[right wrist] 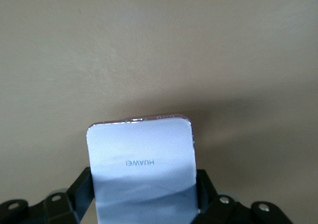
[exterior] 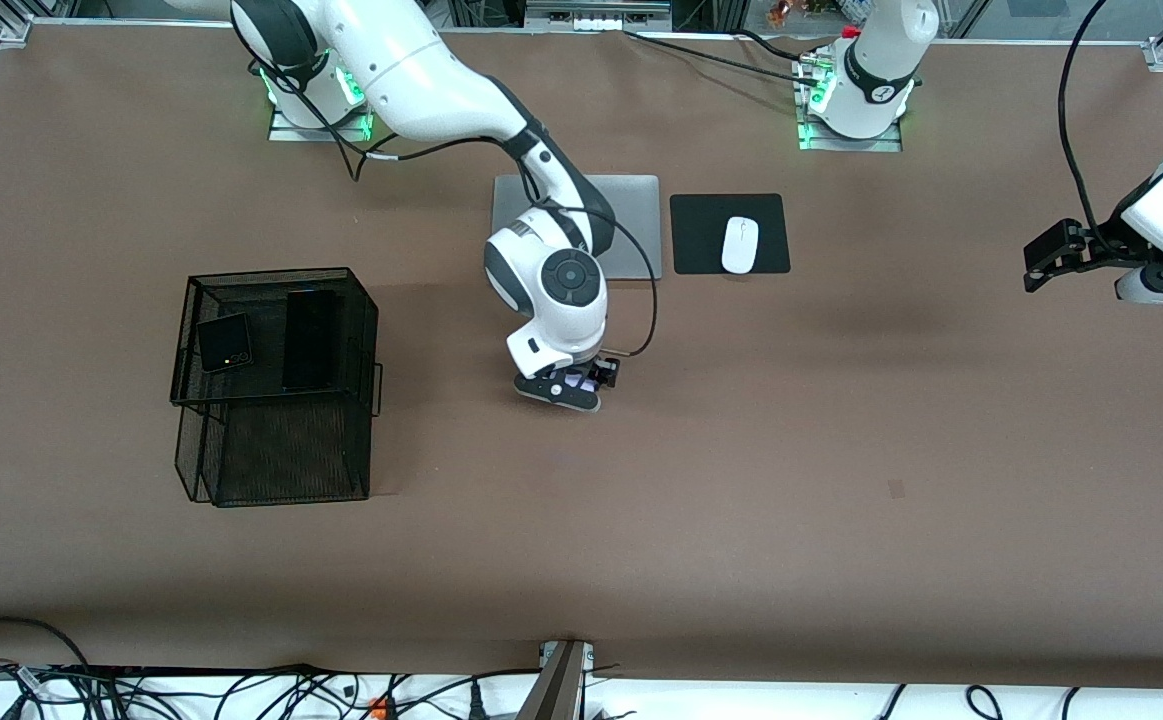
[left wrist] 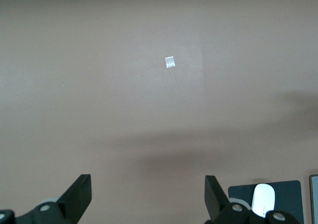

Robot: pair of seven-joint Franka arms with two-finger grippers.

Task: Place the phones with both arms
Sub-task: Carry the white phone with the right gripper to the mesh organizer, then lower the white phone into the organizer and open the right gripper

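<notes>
Three phones, front view: small squarish black flip phone (exterior: 224, 342) and long slim black slab phone (exterior: 308, 340) lie side by side on top of the black wire-mesh basket (exterior: 276, 475), toward the right arm's end of the tabletop (exterior: 841, 450).
Third phone: small pale lavender flip phone (exterior: 575, 380), mid-tabletop, under the right pincer (exterior: 569, 386), nearer the camera than the silver laptop (exterior: 631, 215).
Left pincer (exterior: 1046, 262): waits high at the left arm's end.
Left wrist view: left pincer (left wrist: 148, 194) fingers wide apart, nothing between; white mouse (left wrist: 263, 198) on black pad.
Right wrist view: right pincer (right wrist: 144, 196) fingers flank the lavender phone (right wrist: 141, 164) on both long edges; looks clamped.
Handling: judged stiff, light, glossy and slippery; side edges suit best.
Hidden: finger contact obscured; phone's lower end cut off.
</notes>
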